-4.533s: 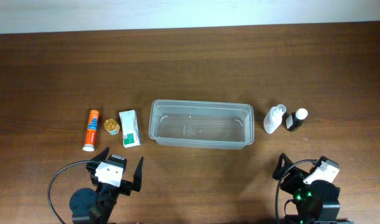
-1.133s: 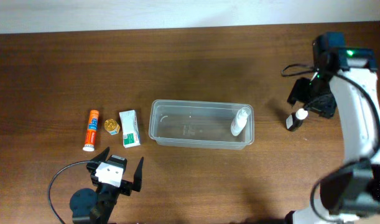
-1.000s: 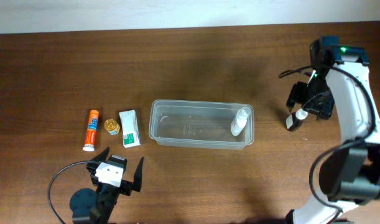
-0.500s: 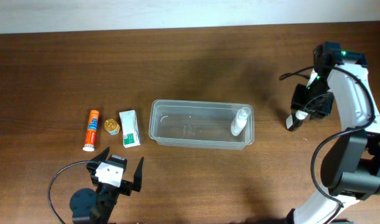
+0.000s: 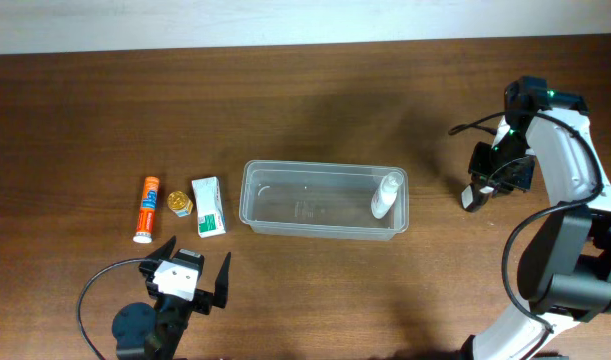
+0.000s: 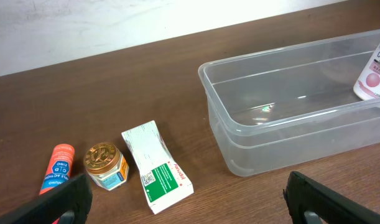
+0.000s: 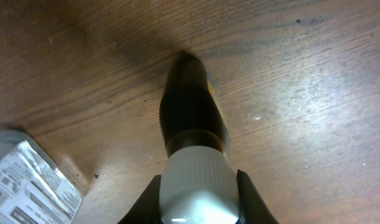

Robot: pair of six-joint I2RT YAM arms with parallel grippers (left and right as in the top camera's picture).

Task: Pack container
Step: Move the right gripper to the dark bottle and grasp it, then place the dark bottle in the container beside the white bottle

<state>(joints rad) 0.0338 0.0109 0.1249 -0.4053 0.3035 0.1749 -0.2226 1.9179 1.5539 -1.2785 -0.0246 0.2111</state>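
Overhead view of a brown wooden counter (image 5: 305, 100) with a clear plastic container (image 5: 323, 198) at its centre, long side running left to right. A white bottle (image 5: 386, 195) lies inside the container at its right end, leaning against the wall. Right of the container, well clear of it, a dark bottle (image 5: 472, 197) with a white cap sits on the counter. The right gripper (image 5: 482, 186) reaches down over it, and the wrist view shows its jaws pressed against both sides of the white cap, grasping the bottle. Left of the container, in a row, sit a white and green box (image 5: 208, 206), a small gold-lidded jar (image 5: 179, 204) and an orange tube (image 5: 145, 209), the box nearest. The left gripper (image 5: 198, 250) rests near the front edge, to the container's front left, jaws spread wide and holding nothing.
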